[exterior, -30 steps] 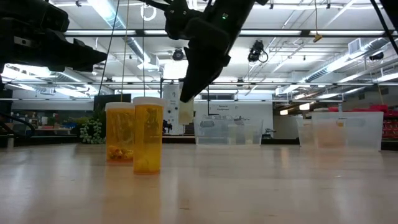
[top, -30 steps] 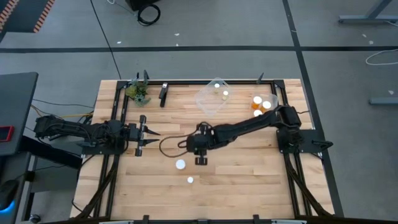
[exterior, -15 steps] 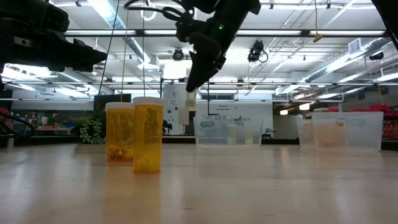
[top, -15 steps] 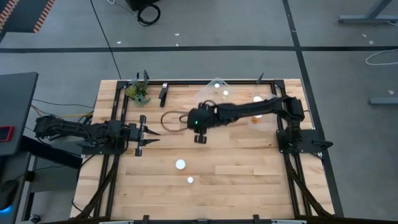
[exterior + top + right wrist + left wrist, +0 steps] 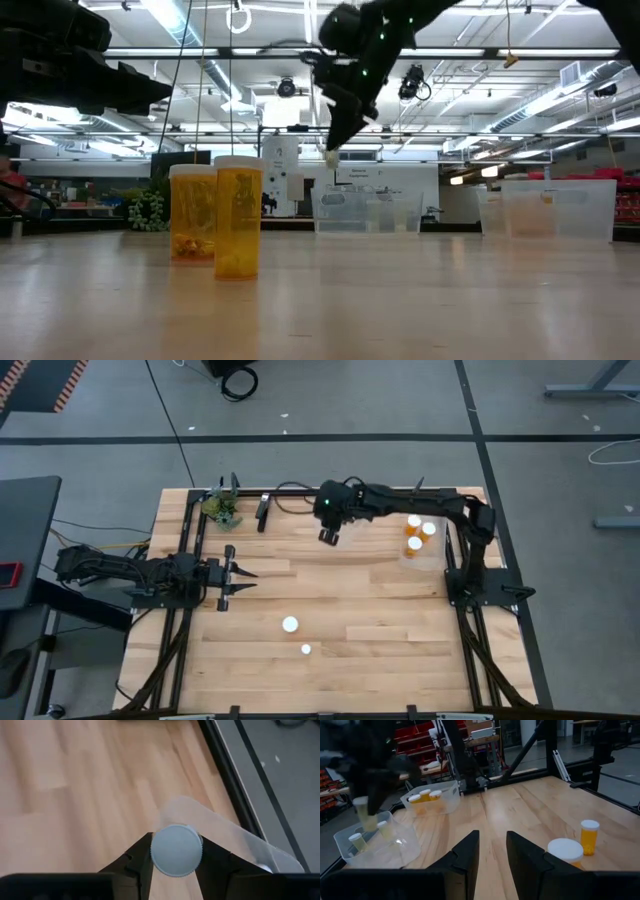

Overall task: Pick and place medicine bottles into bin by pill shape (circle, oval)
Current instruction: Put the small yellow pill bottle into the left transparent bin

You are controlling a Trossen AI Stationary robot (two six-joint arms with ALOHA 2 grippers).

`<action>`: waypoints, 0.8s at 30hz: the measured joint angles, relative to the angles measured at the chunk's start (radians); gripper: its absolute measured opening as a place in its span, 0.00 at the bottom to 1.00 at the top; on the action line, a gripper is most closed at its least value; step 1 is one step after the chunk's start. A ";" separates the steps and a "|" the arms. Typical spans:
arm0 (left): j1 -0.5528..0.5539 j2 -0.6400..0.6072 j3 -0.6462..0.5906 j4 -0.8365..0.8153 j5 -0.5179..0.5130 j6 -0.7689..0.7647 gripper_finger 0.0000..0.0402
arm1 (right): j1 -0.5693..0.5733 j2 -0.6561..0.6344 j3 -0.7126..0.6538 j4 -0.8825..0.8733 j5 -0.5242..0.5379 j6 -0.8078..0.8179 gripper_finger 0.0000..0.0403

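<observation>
the bottle (image 5: 176, 850) in the right tool (image 5: 175, 862) showed only its white cap from the right wrist; its body was hidden below. the clear bin (image 5: 227, 837) under it ran off the picture's edge. from the left wrist the held bottle (image 5: 366, 814) was blurred. pill shapes were too small to tell.

The wooden table (image 5: 360, 610) carries two bottles (image 5: 290, 625) (white-capped), two clear bins (image 5: 420, 545) and a plant (image 5: 222, 508).
</observation>
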 joint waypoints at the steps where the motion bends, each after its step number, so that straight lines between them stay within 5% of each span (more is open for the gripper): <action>1: 0.000 0.000 0.000 0.001 0.000 0.000 0.27 | -0.022 0.003 -0.002 -0.007 -0.003 -0.002 0.33; 10: 0.000 0.000 0.000 0.001 0.000 0.000 0.27 | -0.170 0.024 -0.018 0.038 -0.090 -0.015 0.33; 24: 0.000 0.000 0.000 0.000 0.000 0.000 0.27 | -0.203 0.027 -0.285 0.260 -0.228 -0.004 0.33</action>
